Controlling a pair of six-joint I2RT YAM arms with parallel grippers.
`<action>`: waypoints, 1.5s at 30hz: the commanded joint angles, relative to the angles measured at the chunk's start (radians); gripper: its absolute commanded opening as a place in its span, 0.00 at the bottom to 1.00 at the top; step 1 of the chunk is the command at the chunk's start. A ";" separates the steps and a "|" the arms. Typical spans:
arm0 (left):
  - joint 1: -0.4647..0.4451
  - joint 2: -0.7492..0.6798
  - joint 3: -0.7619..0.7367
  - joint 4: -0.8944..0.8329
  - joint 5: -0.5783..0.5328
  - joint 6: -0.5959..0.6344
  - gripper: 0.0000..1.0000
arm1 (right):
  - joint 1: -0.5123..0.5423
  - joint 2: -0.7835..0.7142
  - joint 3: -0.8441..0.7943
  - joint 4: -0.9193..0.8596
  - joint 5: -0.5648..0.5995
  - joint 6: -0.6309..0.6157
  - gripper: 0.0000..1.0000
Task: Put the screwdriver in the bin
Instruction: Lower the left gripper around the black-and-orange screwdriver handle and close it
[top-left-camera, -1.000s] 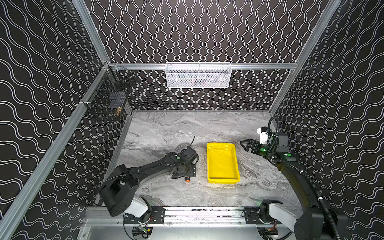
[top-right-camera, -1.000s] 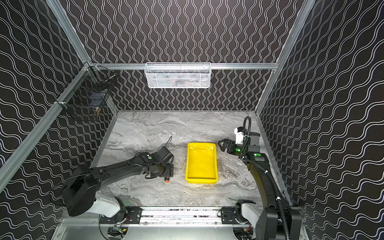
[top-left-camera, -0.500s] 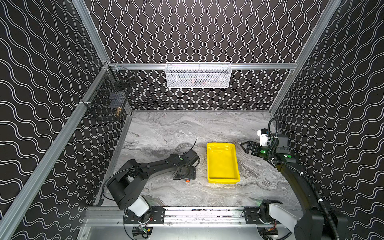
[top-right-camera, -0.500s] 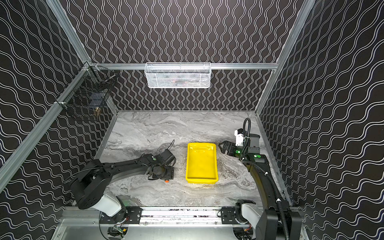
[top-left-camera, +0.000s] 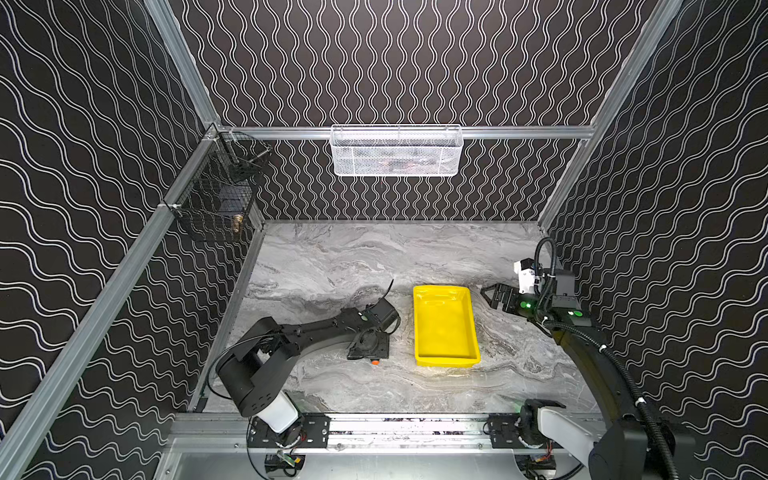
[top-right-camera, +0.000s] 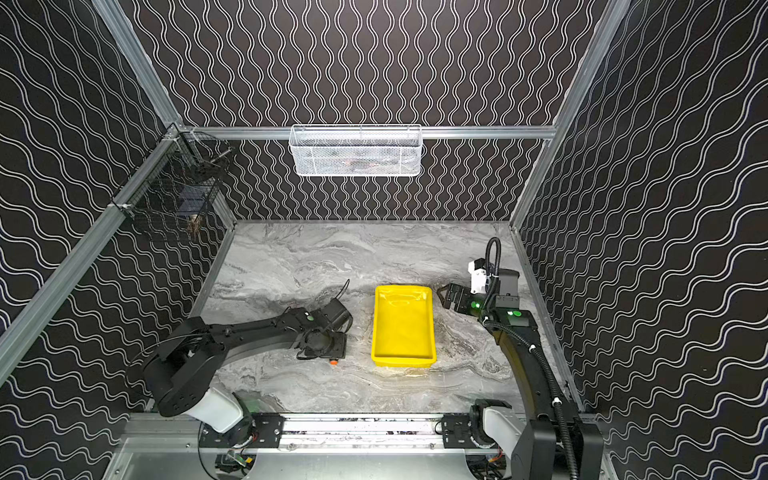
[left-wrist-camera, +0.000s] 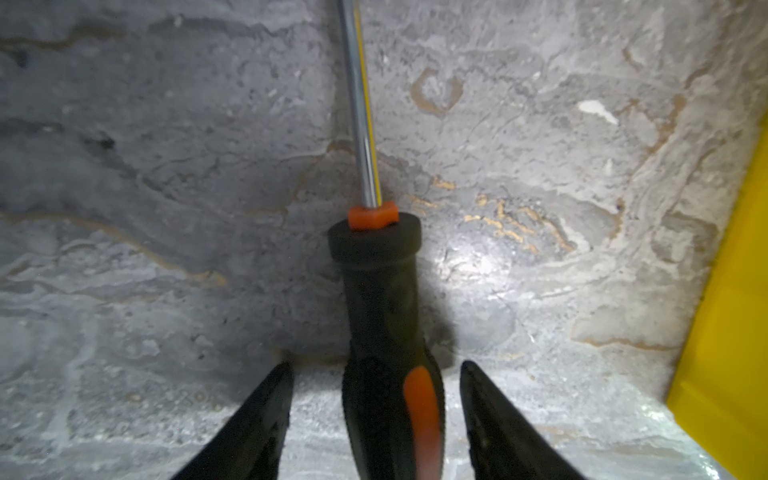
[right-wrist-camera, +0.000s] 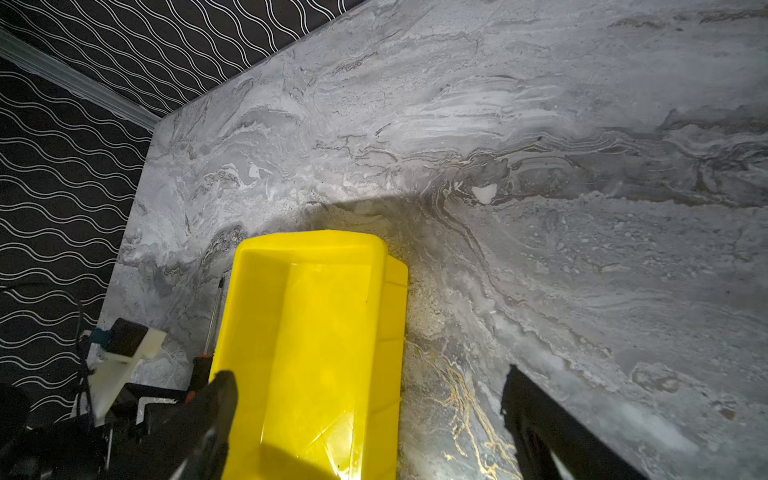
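Observation:
The screwdriver (left-wrist-camera: 378, 291) lies flat on the marble table just left of the bin, its black-and-orange handle toward the front and its shaft (right-wrist-camera: 214, 311) running alongside the bin wall. From above only its orange butt (top-left-camera: 375, 362) (top-right-camera: 333, 362) shows from under the arm. My left gripper (left-wrist-camera: 376, 365) (top-left-camera: 370, 351) (top-right-camera: 322, 349) is down over the handle, open, with a gap on each side. The bin (top-left-camera: 444, 328) (top-right-camera: 403, 324) (right-wrist-camera: 316, 332) (left-wrist-camera: 739, 291) is an empty yellow tray. My right gripper (right-wrist-camera: 368, 372) (top-left-camera: 494, 295) (top-right-camera: 446, 293) hovers open by the bin's far right corner.
A white mesh basket (top-left-camera: 397, 151) hangs on the back rail. A black wire basket (top-left-camera: 216, 199) hangs on the left wall. Patterned walls close in three sides, and the arms' metal mounting rail (top-left-camera: 415, 428) runs along the table's front edge.
The left arm's elbow and shoulder have swung toward the middle and dropped, while its gripper has stayed over the screwdriver handle. The right arm has not moved.

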 joint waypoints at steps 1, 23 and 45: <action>0.001 0.016 -0.017 0.047 0.043 -0.003 0.65 | 0.001 0.000 -0.002 0.011 0.001 -0.007 0.99; -0.001 -0.001 -0.001 0.025 0.079 0.015 0.51 | 0.001 0.000 -0.003 0.010 0.002 -0.009 0.99; -0.027 0.061 0.048 -0.040 0.022 0.043 0.50 | 0.001 -0.002 -0.002 0.008 -0.002 -0.012 0.99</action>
